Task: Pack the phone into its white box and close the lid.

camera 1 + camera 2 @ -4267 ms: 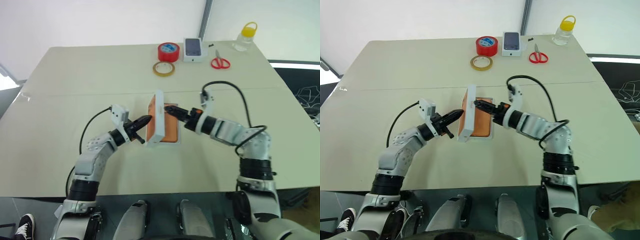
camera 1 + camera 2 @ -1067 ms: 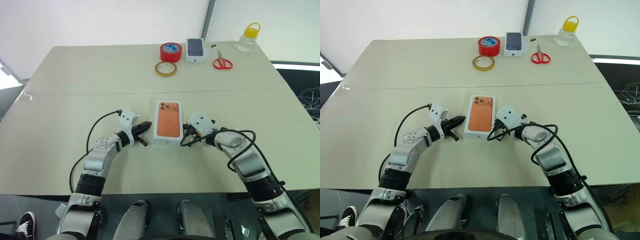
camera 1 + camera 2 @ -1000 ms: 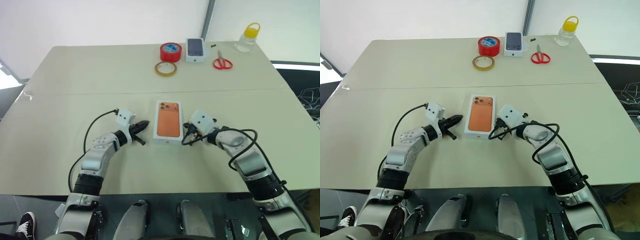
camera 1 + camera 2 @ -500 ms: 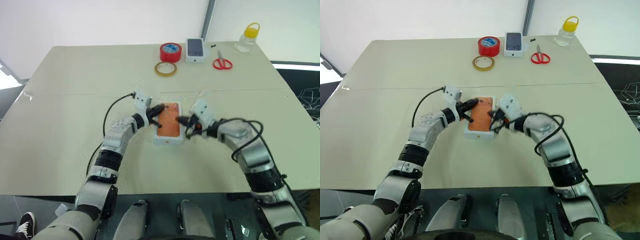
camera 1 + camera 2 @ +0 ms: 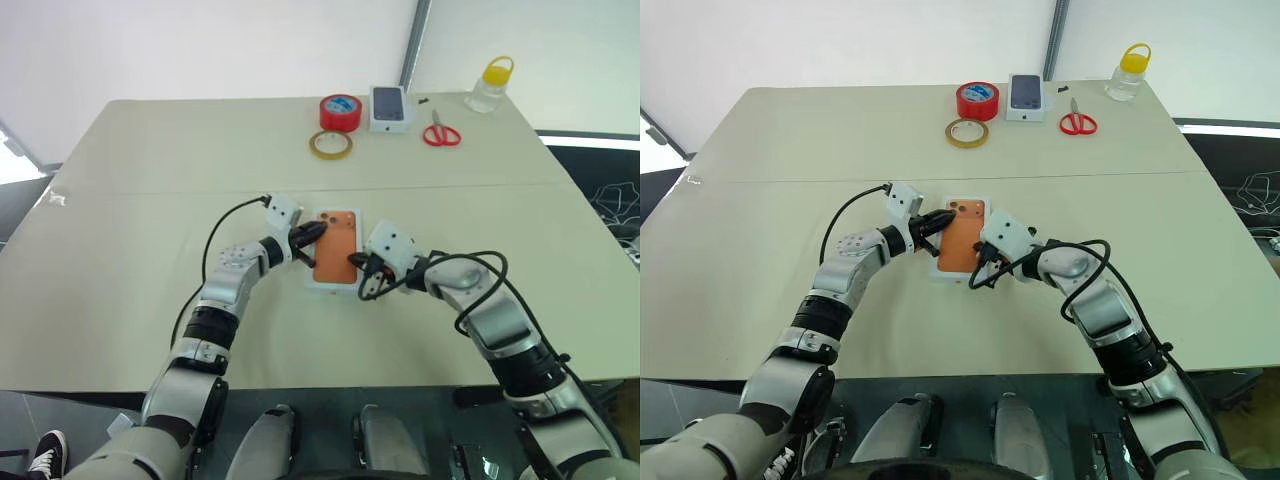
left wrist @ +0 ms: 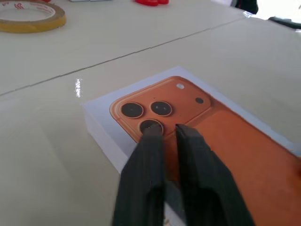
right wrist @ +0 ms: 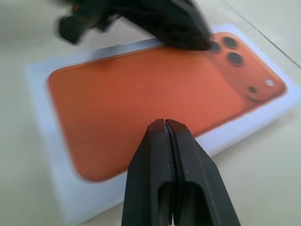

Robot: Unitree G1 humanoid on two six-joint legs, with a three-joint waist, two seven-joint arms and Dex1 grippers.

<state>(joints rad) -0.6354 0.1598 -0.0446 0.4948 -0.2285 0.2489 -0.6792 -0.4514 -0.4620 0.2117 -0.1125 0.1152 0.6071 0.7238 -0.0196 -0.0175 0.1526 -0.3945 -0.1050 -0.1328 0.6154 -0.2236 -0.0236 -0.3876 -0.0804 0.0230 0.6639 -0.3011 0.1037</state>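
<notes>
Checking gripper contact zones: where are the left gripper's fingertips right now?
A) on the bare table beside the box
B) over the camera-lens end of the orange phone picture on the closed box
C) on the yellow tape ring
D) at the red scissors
B: in the left wrist view the left gripper has its fingertips at the three-lens cluster printed on the white box, with the yellow tape ring far behind it.

I'm bringing both claws in over the lid: the left gripper, fingers parting slightly, now over its lens print, the right gripper over its near half.
</notes>
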